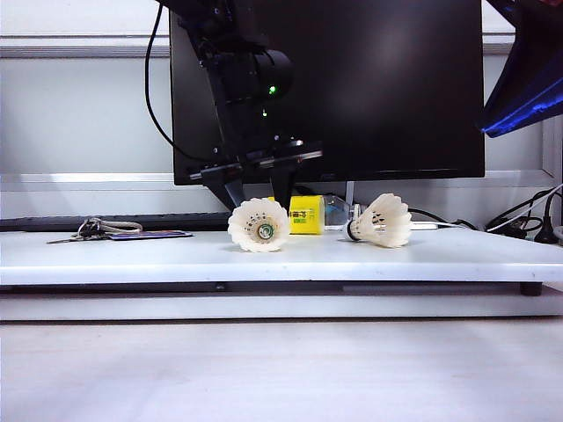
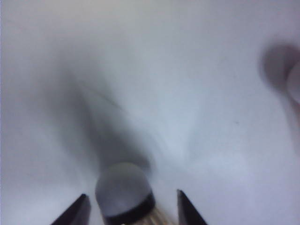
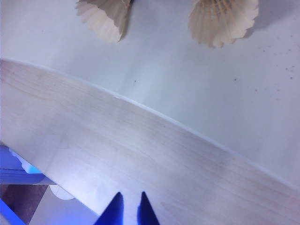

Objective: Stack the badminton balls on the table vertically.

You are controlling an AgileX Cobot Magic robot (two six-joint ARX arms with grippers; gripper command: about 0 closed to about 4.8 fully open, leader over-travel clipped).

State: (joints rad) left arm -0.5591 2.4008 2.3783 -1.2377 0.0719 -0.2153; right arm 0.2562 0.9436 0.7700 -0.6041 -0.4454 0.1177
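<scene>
Two white feather badminton balls lie on their sides on the white table. The left one turns its flared skirt toward the exterior camera. The right one points its cork to the left. My left gripper stands low just behind the left ball. In the left wrist view its dark fingertips straddle that ball's rounded cork with a gap on each side, so the gripper is open. My right gripper hangs shut and empty over the wood-grain surface, well short of both balls.
A yellow-labelled clear bottle lies on its side behind the balls, in front of a black monitor. Keys and a flat card lie at the table's left end, and cables at its right. A pale wood-grain surface lies in front.
</scene>
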